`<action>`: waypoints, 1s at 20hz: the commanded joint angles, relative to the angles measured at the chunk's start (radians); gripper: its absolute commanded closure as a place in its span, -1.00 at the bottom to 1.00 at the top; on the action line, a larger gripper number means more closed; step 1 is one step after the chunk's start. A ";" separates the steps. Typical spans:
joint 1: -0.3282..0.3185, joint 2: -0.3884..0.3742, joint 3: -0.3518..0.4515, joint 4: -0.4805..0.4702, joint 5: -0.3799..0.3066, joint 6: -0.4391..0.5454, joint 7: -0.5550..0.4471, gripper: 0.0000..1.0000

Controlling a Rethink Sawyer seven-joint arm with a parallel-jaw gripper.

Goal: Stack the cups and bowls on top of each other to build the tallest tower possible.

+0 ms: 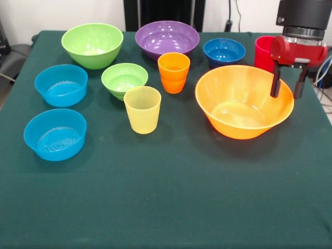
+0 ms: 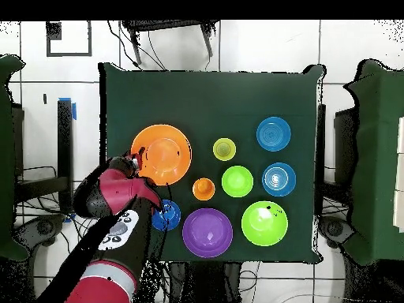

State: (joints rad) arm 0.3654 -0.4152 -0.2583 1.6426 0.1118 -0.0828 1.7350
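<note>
Your work surface is a counter [image 1: 171,197] draped in dark green cloth, bearing ten smooth plastic vessels, all standing upright and apart, none stacked.

Bowls: the huge orange bowl [image 1: 244,108], wide and flaring, translucent at its rim, sits toward the right of the front view. Along the far side you see the large green bowl [image 1: 92,44], the glossy large purple bowl [image 1: 167,38] and the small dark blue bowl [image 1: 224,51]. The small green bowl [image 1: 124,79] lies near the middle. Two light blue bowls [image 1: 60,84] [image 1: 55,134], straighter-walled with ringed floors, stand one in front of the other at the left.

Cups: the orange cup [image 1: 174,72] and the translucent yellow cup [image 1: 142,109], both ribbed and tapering, stand between the small green bowl and the huge orange bowl. The red cup [image 1: 264,52] is partly hidden behind the arm.

Your tool [image 1: 287,87], red-bodied with two dark straight fingers [image 1: 275,83], hangs open over the far right rim of the huge orange bowl. It holds nothing; contact with the rim cannot be judged.
</note>
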 commanded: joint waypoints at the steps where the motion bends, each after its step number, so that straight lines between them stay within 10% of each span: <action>1: -0.037 0.043 0.072 -0.086 0.015 0.026 0.135 -1.00; 20: -0.036 0.058 0.122 -0.060 0.079 0.110 0.164 -1.00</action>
State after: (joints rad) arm 0.3566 -0.3898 -0.2534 1.6091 0.1587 -0.0826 1.7360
